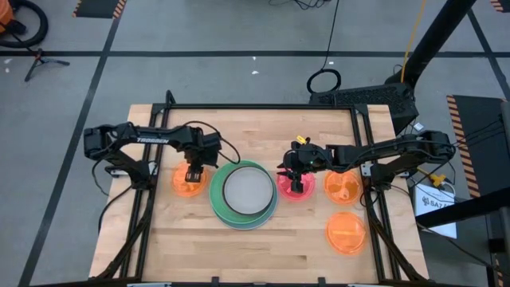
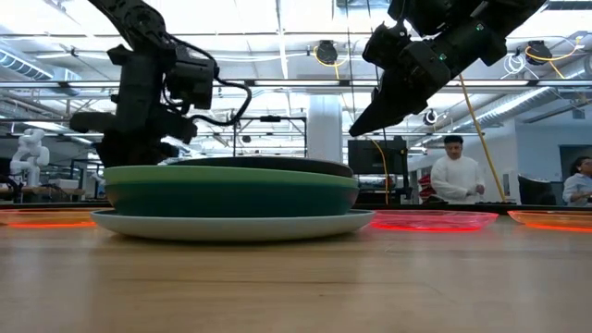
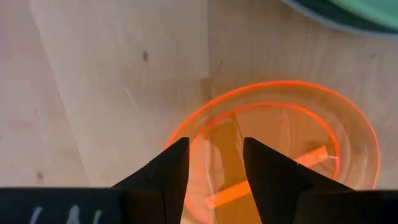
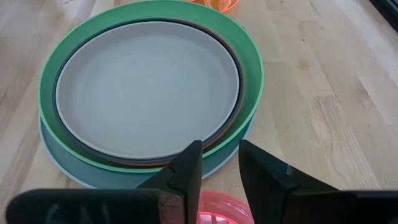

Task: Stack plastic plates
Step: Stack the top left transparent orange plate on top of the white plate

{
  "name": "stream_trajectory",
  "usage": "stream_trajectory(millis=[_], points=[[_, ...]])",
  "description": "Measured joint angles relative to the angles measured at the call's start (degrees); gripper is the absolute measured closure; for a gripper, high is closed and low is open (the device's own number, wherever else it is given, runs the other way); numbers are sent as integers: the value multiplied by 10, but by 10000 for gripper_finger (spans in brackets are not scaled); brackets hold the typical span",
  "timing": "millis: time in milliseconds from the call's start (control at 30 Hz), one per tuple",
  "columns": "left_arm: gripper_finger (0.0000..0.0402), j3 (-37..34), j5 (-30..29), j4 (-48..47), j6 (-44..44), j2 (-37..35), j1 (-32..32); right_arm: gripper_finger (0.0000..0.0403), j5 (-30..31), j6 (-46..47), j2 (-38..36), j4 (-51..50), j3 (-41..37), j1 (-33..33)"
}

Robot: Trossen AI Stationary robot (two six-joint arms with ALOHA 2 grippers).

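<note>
A stack of plates (image 1: 243,194) stands mid-table: pale blue at the bottom, then dark teal and light green, with a whitish plate (image 4: 149,87) on top. My left gripper (image 3: 214,155) is open, pointing down over a small translucent orange plate (image 3: 280,124) left of the stack. That plate's inside lies below the fingers. My right gripper (image 4: 217,162) is open and hangs above a small pink plate (image 1: 285,190) right of the stack. In the low view the right gripper (image 2: 356,129) is well clear of the pink plate (image 2: 430,220). My left gripper comes from above, its open fingers (image 3: 177,165) over the inside of the orange plate. I cannot tell whether they touch it. The plate lies flat on the table.
Two more small orange plates lie on the table's right part, one (image 1: 344,187) beside the pink plate and one (image 1: 346,231) nearer the near edge. Bare wood shows along the near edge (image 1: 239,255). People stand in the room behind the table (image 2: 455,176).
</note>
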Motion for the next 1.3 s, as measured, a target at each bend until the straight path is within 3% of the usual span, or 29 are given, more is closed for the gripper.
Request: stream_trajectory(millis=[233, 600, 900, 1033, 1300], points=[[244, 1, -16, 12, 13, 2, 0, 305, 0, 3, 0, 0, 0, 0], [244, 1, -39, 35, 46, 72, 3, 305, 0, 6, 0, 0, 0, 0], [244, 3, -145, 41, 17, 83, 26, 305, 0, 5, 0, 1, 0, 0], [245, 8, -148, 51, -11, 84, 58, 305, 0, 5, 2, 3, 0, 0], [245, 8, -106, 61, 38, 83, 93, 305, 0, 4, 23, 6, 0, 0]])
